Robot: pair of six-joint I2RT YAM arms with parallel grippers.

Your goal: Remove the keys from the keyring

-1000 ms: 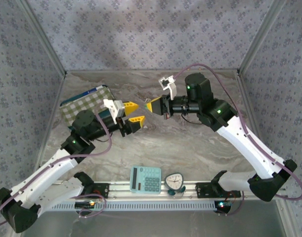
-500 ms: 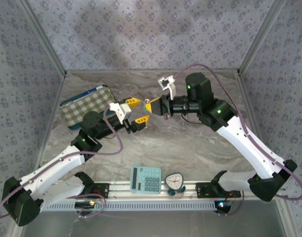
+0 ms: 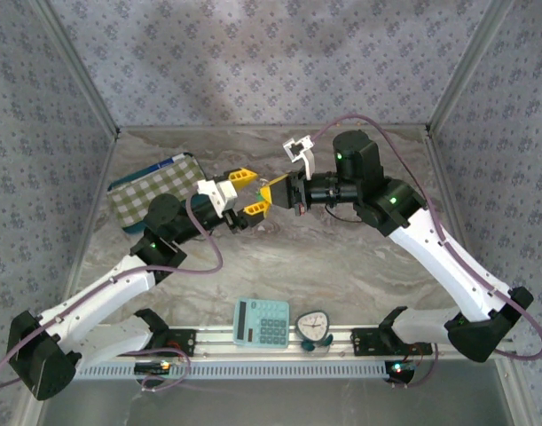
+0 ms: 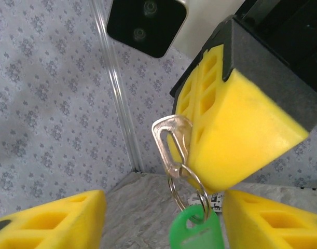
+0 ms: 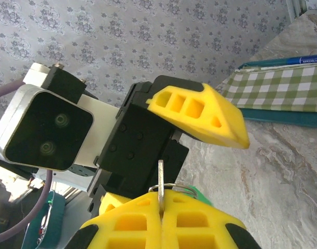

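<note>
Keyring [image 4: 187, 187] — up off the tabletop [image 3: 341, 266], in mid-air between my two arms. It hangs from a silver clip [image 4: 171, 142], and a green tag [image 4: 194, 231] dangles below it.

Right claw [image 3: 272, 191]: pressed together on the clip, pinching it at the very tips. From the right wrist the clip shows edge-on, a thin metal strip standing out of the seam between my yellow pads [image 5: 163, 220].

Left claw [image 3: 247, 194]: jaws apart, facing the right claw tip to tip. One finger [image 3: 238, 178] sits on the far side, the other [image 3: 255, 209] on the near side. From the left wrist the two fingers flank the green tag, one on each side, with a gap to it — nothing gripped.

Elsewhere on the tabletop: a checked tray [image 3: 137, 200] at the far left, with a blue pen [image 3: 162, 163] along its far edge. A calculator [image 3: 262, 321] and a round white gadget [image 3: 313, 325] lie side by side at the near edge, between the arm bases.
</note>
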